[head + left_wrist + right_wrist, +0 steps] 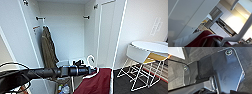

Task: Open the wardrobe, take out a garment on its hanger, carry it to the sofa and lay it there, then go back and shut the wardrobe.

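Nearest the head camera, the robot's black left arm reaches across from the left, its left gripper (86, 68) at the neck of the thin white hanger (90, 60), whose curved hook stands upright above it. The jaws appear closed on that hanger, though the fingers themselves are not distinct. Hanging below is the maroon jacket with white sleeves (96, 82), held out in front of the tall white wardrobe (106, 30), evidently so it hangs free for carrying. Both wardrobe doors stand open; an olive-brown garment (48, 50) hangs inside. A white round table (150, 46) with white wire-legged chairs stands to the right. For the right gripper, the jaw state cannot be told.
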Controlling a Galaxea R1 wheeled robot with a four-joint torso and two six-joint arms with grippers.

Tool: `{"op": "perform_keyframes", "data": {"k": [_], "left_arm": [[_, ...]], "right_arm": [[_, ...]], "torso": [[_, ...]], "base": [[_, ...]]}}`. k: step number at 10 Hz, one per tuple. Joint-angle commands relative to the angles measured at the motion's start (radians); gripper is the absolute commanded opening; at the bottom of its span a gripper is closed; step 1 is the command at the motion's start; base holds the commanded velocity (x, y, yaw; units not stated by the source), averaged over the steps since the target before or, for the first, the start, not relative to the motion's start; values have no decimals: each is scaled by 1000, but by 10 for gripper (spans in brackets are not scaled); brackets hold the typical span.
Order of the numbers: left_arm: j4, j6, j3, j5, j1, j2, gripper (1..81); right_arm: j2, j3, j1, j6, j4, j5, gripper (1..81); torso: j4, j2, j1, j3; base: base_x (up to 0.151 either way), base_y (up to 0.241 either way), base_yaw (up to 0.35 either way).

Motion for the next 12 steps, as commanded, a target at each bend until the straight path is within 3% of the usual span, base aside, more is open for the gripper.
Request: {"op": "perform_keyframes", "data": {"k": [1,12], "left_arm": [[39,-12,32,-67,-185,-6,10],[39,-12,36,-80,-188,-17,10]], "right_arm": [[-1,5,39,-3,-6,-56,811],[13,-3,34,-3,-9,-56,811]], "torso": [[0,0,0,0],[0,0,0,0]], "base": [[0,0,-213],[0,0,-214]]}}
